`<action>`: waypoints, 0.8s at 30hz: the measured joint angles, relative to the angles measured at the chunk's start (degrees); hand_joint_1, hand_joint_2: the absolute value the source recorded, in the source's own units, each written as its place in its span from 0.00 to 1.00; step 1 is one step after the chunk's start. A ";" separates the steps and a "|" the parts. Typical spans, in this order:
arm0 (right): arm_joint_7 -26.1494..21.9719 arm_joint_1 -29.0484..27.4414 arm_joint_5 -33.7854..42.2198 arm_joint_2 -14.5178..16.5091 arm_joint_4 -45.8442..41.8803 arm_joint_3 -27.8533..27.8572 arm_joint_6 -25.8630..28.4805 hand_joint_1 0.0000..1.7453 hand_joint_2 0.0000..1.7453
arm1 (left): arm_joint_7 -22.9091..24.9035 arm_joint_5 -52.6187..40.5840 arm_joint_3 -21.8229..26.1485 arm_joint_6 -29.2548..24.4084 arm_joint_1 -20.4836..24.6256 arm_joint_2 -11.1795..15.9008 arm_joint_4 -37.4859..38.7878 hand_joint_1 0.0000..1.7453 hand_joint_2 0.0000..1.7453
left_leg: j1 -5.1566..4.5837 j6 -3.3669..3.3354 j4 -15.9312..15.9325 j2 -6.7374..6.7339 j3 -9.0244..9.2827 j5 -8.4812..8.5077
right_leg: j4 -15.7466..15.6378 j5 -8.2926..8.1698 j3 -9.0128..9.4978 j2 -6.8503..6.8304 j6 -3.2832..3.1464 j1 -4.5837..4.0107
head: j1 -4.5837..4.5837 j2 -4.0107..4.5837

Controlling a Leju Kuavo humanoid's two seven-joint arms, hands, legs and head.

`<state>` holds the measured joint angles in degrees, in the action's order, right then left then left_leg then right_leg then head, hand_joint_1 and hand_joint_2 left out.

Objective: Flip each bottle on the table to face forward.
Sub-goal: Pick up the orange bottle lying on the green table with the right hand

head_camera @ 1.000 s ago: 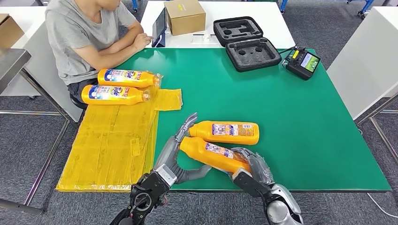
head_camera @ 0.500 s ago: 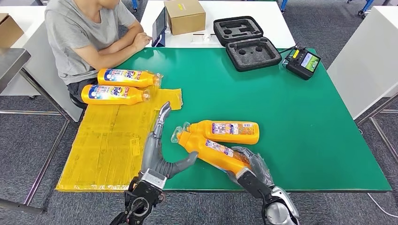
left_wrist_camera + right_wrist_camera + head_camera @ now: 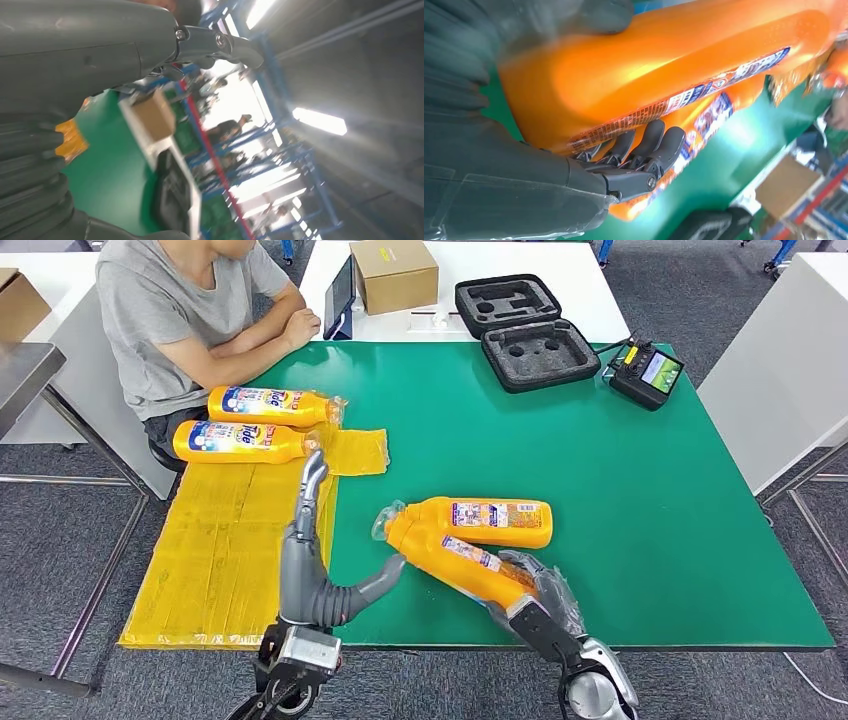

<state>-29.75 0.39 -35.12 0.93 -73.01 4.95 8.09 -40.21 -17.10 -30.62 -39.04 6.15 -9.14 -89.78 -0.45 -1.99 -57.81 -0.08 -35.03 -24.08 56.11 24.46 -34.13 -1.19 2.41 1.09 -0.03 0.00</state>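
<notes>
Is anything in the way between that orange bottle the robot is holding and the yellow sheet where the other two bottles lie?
Partly. The left hand stands open beside the held bottle, along the edge of the yellow sheet, right between them. The right hand grips the bottle's base. Otherwise the green table between them looks bare.

**Where there is room and what is in the way**

The right side of the green table (image 3: 640, 540) is bare, so a hand could pass there. Near the front edge, two orange bottles are close together: the held bottle (image 3: 450, 562) is lifted off the table, with the second bottle (image 3: 485, 522) just behind it. The right hand (image 3: 535, 590) grips the held bottle's base. The left hand (image 3: 315, 560) stands with fingers apart, over the edge of the yellow sheet (image 3: 235, 560), just beside the held bottle's cap. Two more bottles (image 3: 255, 422) lie at the sheet's far end, near a seated person (image 3: 170, 310). A black foam case (image 3: 525, 332) and a controller (image 3: 647, 372) block the far edge.
</notes>
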 joint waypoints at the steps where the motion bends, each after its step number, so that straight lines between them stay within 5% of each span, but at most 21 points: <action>1: 0.00 0.00 -0.46 0.02 0.01 0.11 0.94 1.00 1.00 | -0.01 -0.43 -0.17 -0.47 -0.15 0.16 -0.70 0.00 1.00 | 0.00 0.00 0.00 0.00 0.00 0.00 | 0.00 0.00 0.00 0.00 0.00 0.00 | 0.01 0.00; 6: -0.38 -0.37 -0.15 0.28 -0.42 0.51 3.17 1.00 1.00 | -0.01 2.19 -0.25 -0.34 -1.77 0.72 -2.69 0.00 1.00 | -0.01 0.00 0.00 0.00 0.00 0.00 | -0.01 0.00 -0.02 0.00 0.00 0.01 | 0.01 0.00; 13: -1.80 -3.16 3.51 1.36 -4.80 1.90 4.06 1.00 1.00 | 0.13 12.59 4.23 7.14 -3.21 -0.30 2.77 0.00 1.00 | 0.00 0.00 0.00 -0.01 -0.01 -0.01 | -0.01 0.00 -0.05 0.02 0.00 0.01 | 0.01 0.00; 24: -3.60 -5.34 6.71 2.11 -9.26 3.37 4.07 1.00 1.00 | 0.13 14.49 9.21 6.06 -5.46 -2.47 9.47 0.00 1.00 | -0.01 0.00 0.00 -0.01 -0.02 -0.02 | -0.01 0.01 -0.05 0.02 0.00 0.01 | 0.01 0.00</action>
<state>-33.35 -4.95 -28.41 3.04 -82.28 8.32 12.17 -40.09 -2.62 -21.41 -32.98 0.68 -11.61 -80.31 -0.46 -2.00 -57.81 -0.09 -35.05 -24.10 56.10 24.47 -34.18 -1.18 2.41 1.11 -0.02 0.00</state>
